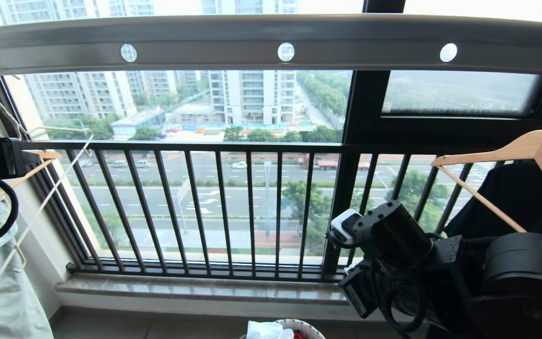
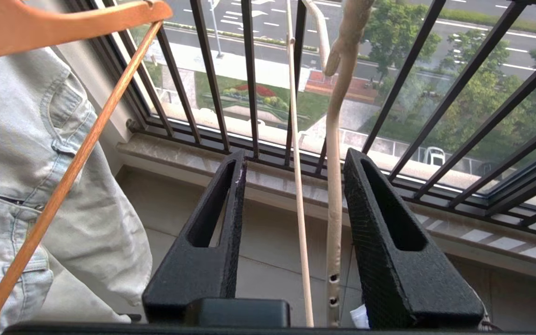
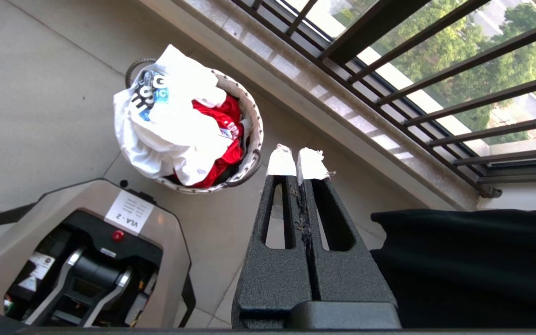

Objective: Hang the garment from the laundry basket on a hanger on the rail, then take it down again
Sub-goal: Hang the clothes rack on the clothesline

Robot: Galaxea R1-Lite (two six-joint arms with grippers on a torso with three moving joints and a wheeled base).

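The cream-white wire hanger hangs from the far left end of the rail. My left gripper is at the left edge beside it. In the left wrist view this gripper is open, and two strands of the hanger run between its jaws without being clamped. The white garment with a dark blue print lies crumpled on top of the laundry basket on the floor. My right gripper is shut and empty, hovering beside and above the basket. The basket's rim shows at the bottom of the head view.
A red cloth lies under the garment. A wooden hanger with a pale garment hangs left of my left gripper. Another wooden hanger carries a black garment at the right. Black window railing stands ahead; my base is below.
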